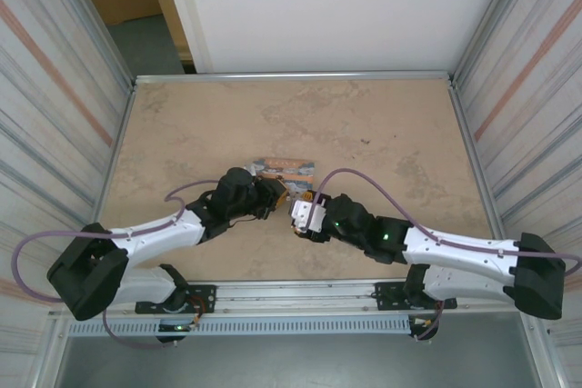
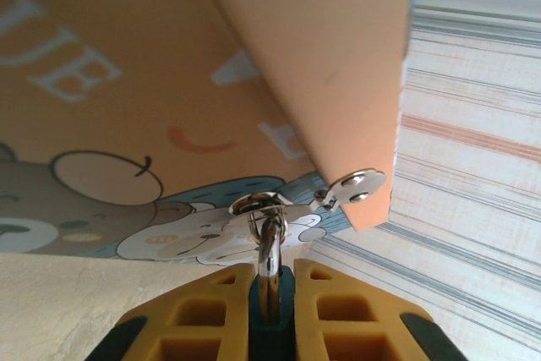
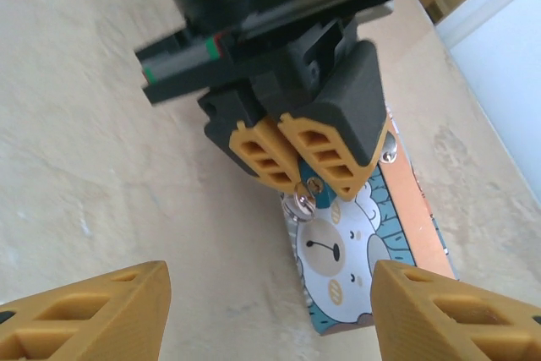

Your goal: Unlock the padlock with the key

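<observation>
1. Left gripper (image 2: 270, 293) is clamped on the padlock (image 2: 269, 251), lower middle of its wrist view. The shackle is threaded through the tin's (image 2: 127, 124) hasp.
2. Right gripper (image 3: 270, 293) is spread wide at the bottom of its view, with nothing between its fingers.
3. Risk: the clamping fingers cover the padlock's body, so a key may not reach the keyhole.
4. Risk: pulling on the padlock could drag or tip the tin.

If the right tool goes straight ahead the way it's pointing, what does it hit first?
Probably the left tool, shut on the padlock at the tin; depth is unclear.
</observation>
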{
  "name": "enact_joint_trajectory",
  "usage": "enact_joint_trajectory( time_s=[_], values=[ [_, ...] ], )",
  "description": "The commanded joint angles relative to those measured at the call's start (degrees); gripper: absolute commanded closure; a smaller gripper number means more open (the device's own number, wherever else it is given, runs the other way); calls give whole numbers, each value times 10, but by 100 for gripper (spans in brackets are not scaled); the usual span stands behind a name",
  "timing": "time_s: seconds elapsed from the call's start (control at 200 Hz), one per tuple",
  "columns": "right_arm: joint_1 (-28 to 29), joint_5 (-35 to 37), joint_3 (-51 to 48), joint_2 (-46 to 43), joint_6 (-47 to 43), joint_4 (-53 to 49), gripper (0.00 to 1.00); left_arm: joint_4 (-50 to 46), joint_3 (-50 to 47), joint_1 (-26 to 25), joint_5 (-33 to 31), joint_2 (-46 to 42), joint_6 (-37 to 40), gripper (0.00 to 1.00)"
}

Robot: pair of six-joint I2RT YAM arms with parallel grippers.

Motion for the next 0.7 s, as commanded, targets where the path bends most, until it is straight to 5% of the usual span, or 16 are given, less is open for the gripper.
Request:
enact_joint_trajectory(
  time_s=[0.0,0.691],
  values=[
    [4,55,4,22,-93,36,39,-12,17,3,3,1,-8,100],
    [5,72,34,135,-133,134,72,-3,12,3,11,5,-3,100]
  ],
)
